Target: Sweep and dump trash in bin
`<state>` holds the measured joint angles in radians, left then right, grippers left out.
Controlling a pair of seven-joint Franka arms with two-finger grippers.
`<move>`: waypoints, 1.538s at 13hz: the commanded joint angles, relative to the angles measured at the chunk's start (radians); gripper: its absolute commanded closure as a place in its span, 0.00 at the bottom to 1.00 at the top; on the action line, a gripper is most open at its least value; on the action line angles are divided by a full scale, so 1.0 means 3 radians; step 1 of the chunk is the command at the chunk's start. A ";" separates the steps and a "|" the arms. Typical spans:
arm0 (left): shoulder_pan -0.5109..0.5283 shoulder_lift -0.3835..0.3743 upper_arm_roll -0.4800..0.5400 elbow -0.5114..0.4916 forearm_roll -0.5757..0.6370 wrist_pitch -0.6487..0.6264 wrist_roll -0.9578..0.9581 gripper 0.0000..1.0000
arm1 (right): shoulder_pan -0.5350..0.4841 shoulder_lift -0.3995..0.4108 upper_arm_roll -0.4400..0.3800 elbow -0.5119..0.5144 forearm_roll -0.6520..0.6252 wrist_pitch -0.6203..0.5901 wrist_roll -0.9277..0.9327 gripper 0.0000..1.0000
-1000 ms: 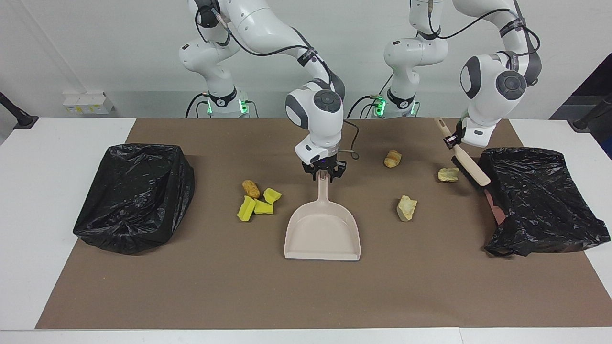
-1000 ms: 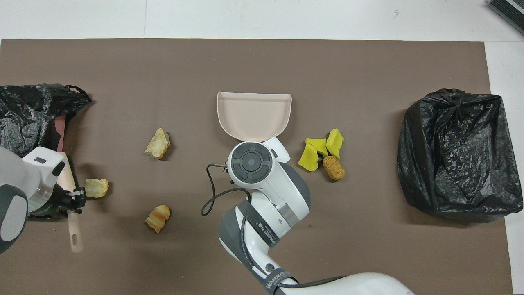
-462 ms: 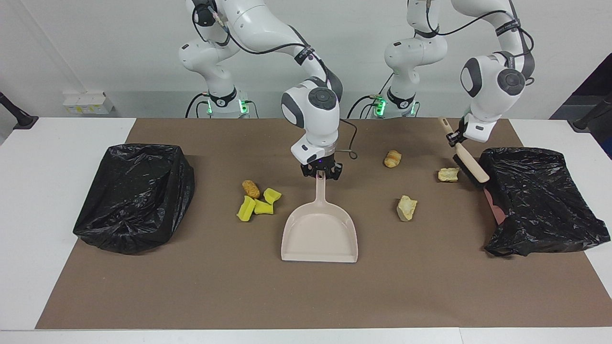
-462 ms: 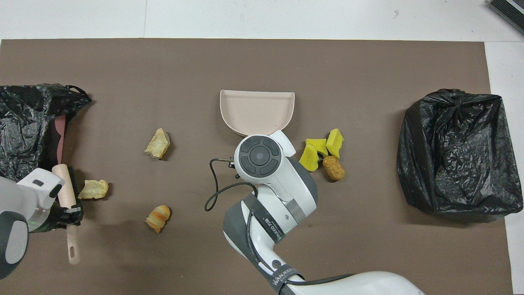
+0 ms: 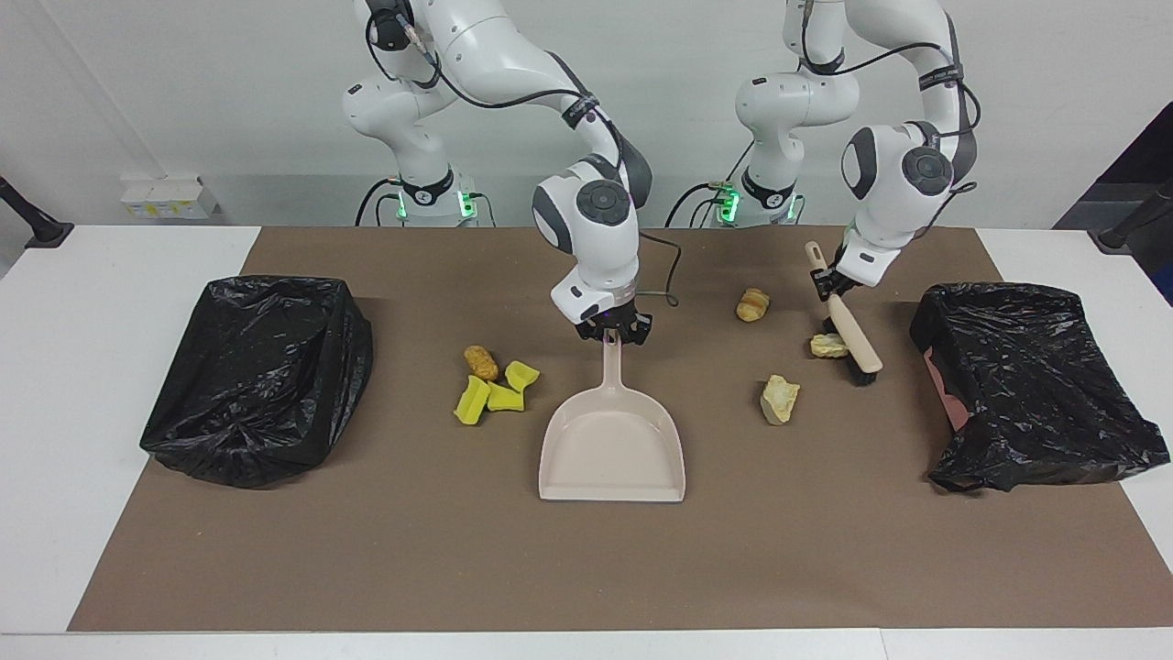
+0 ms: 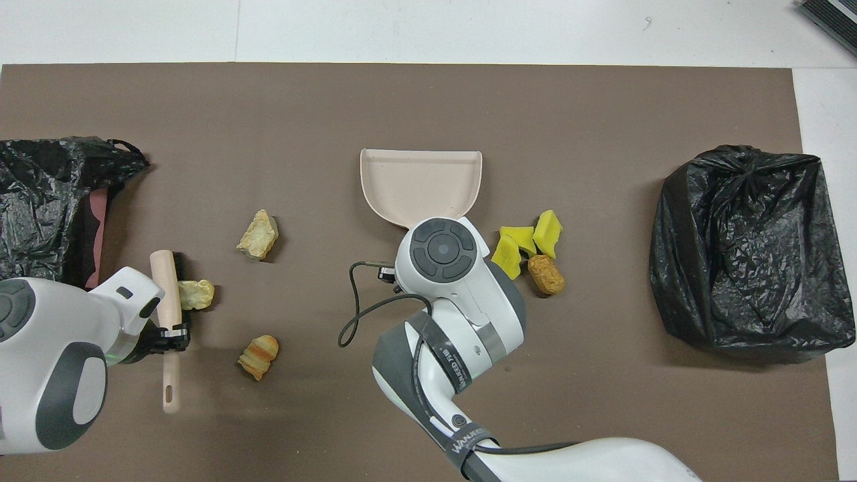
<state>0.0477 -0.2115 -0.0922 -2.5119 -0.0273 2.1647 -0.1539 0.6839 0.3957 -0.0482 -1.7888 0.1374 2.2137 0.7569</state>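
So the right gripper was clamped shut on the top of the dustpan handle, with the pan sitting flat on the brown mat mid-table, mouth pointing away from the robots. The left gripper was closed tight on the brush handle, brush tilted, its dark bristle end down on the mat.

Compared to a second before, the brush had swung away from the black bag at the left arm's end and in toward the middle, shoving one pale chunk along with it. The dustpan barely shifted.

That chunk was touching the brush head, on the side toward the dustpan. Another pale chunk lay between brush and pan, a bit farther from the robots, and the striped bread piece sat nearer the robots. The yellow sponge pieces and the orange-brown nugget were bunched just beside the pan's handle, toward the other black bag at the right arm's end.
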 commanded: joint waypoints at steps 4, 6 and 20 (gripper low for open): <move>-0.0139 0.0194 0.0036 0.0207 -0.0154 0.0081 0.0125 1.00 | -0.0081 -0.0077 0.0012 -0.0076 0.0089 0.0107 -0.0171 0.35; -0.0149 0.0234 0.0031 0.0248 -0.0154 0.0106 0.0130 1.00 | -0.0122 -0.0066 0.0012 -0.0081 0.0089 0.0224 -0.0201 0.35; -0.0430 0.0761 0.0001 0.0821 -0.0390 0.0250 0.0155 1.00 | -0.0285 -0.0387 0.0007 -0.0035 0.0094 -0.0239 -0.1434 1.00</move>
<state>-0.0704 0.0114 -0.1015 -2.2777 -0.1244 2.2343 -0.1250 0.6161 0.3574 -0.0509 -1.7840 0.1382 2.2196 0.5101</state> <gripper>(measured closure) 0.744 0.670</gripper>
